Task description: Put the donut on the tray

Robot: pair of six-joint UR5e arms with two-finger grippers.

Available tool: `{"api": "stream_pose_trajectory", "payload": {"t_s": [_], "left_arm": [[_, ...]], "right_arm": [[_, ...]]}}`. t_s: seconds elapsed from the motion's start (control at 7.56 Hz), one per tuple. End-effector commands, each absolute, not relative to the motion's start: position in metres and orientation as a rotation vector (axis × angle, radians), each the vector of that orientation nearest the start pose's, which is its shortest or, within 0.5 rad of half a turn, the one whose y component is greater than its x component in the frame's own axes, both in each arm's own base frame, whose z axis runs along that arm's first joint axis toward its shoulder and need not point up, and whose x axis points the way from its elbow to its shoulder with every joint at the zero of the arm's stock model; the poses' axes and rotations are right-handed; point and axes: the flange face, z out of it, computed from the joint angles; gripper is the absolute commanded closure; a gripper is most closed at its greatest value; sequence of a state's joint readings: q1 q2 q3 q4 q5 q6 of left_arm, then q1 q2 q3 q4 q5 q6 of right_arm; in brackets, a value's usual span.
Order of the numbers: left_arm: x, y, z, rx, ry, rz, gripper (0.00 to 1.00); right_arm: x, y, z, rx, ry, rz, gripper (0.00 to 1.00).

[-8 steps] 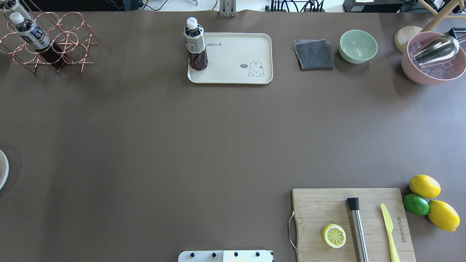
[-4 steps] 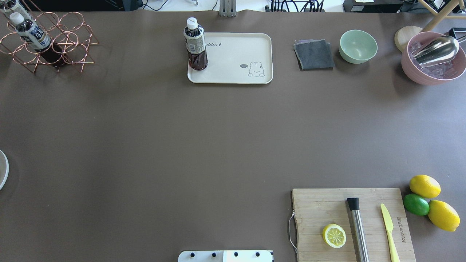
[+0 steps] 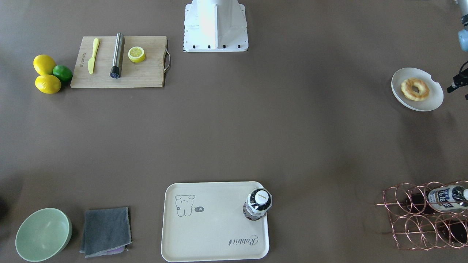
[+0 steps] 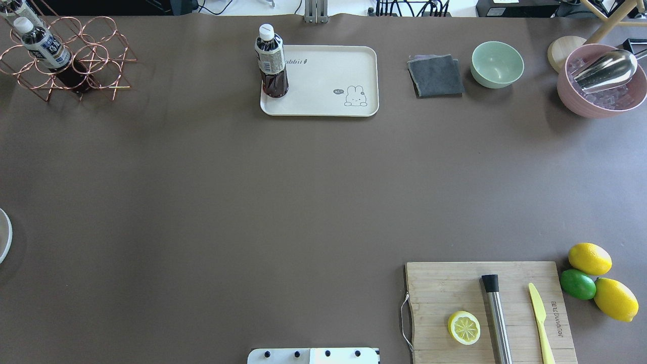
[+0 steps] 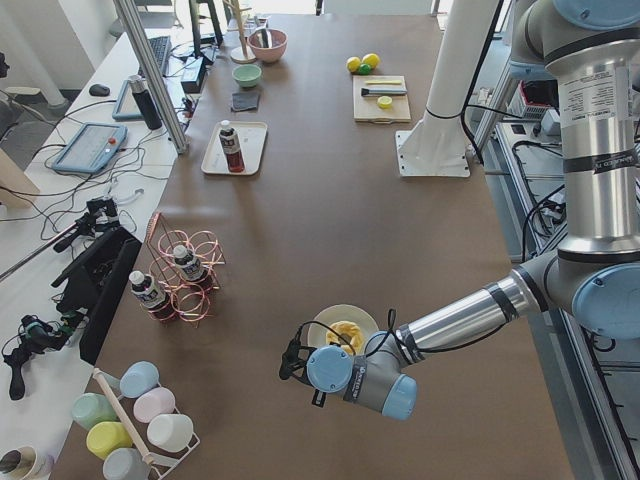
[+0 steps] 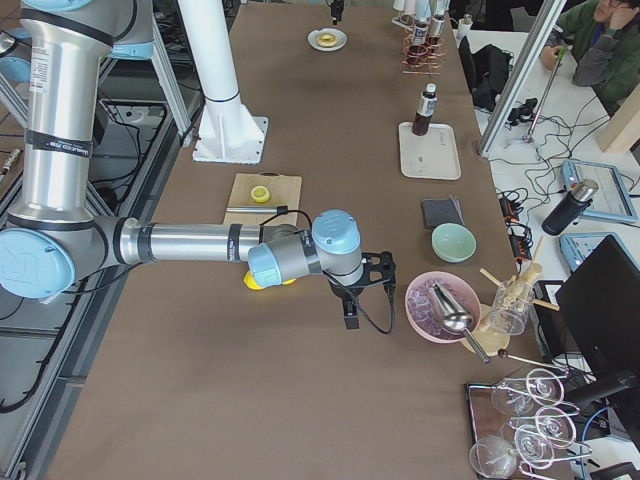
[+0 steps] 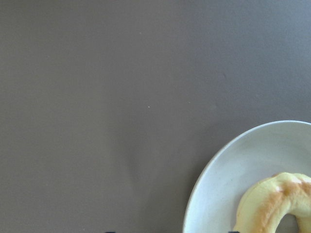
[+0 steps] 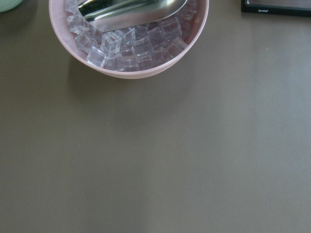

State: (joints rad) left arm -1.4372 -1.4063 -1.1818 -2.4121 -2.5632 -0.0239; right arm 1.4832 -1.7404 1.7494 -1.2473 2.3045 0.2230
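Note:
The donut [image 3: 415, 88] lies on a round white plate [image 3: 433, 98] at the table's end on my left side. In the left wrist view the donut [image 7: 272, 204] shows at the lower right on the plate [image 7: 223, 174]. My left gripper [image 3: 456, 84] hangs just beyond the plate's outer edge. Two dark tips far apart at the wrist view's bottom edge show it open and empty. The cream tray [image 3: 204, 233] lies at the far middle, with a bottle [image 3: 258, 204] on one corner. My right gripper [image 6: 352, 298] hovers near the pink bowl; it is empty, but I cannot tell whether it is open or closed.
A copper wire rack [image 3: 424, 215] with bottles stands at the far left corner. A grey cloth [image 4: 435, 76], green bowl [image 4: 497, 64] and pink bowl of ice [image 4: 601, 83] with a scoop sit far right. A cutting board [image 4: 455, 288] with a lemon half, lemons and a lime lies near right.

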Motion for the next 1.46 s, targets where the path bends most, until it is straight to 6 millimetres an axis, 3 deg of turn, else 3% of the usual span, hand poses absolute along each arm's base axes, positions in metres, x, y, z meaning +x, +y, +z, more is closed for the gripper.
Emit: {"api": "stream_pose_trajectory", "payload": {"t_s": [0.0,0.26,0.79,0.93,1.19,1.32], "left_arm": [[0.015,-0.377,0.813,0.169,1.011,0.280,0.25],[0.028,-0.375,0.815,0.156,1.015,0.313,0.43],[0.033,-0.369,0.823,0.148,1.013,0.330,0.78],[0.033,-0.369,0.823,0.148,1.021,0.332,1.00],[0.035,-0.371,0.813,0.156,1.061,0.343,1.00],[0.035,-0.378,0.798,0.174,1.083,0.343,1.00]], "right_arm": [[0.028,-0.443,0.616,0.201,-0.762,0.007,0.00],[0.029,-0.443,0.617,0.204,-0.749,0.009,0.00],[0.030,-0.441,0.621,0.199,-0.736,0.014,0.00],[0.030,-0.441,0.621,0.201,-0.736,0.012,0.00],[0.030,-0.441,0.620,0.202,-0.737,0.010,0.00],[0.030,-0.441,0.620,0.202,-0.738,0.011,0.00]]}}
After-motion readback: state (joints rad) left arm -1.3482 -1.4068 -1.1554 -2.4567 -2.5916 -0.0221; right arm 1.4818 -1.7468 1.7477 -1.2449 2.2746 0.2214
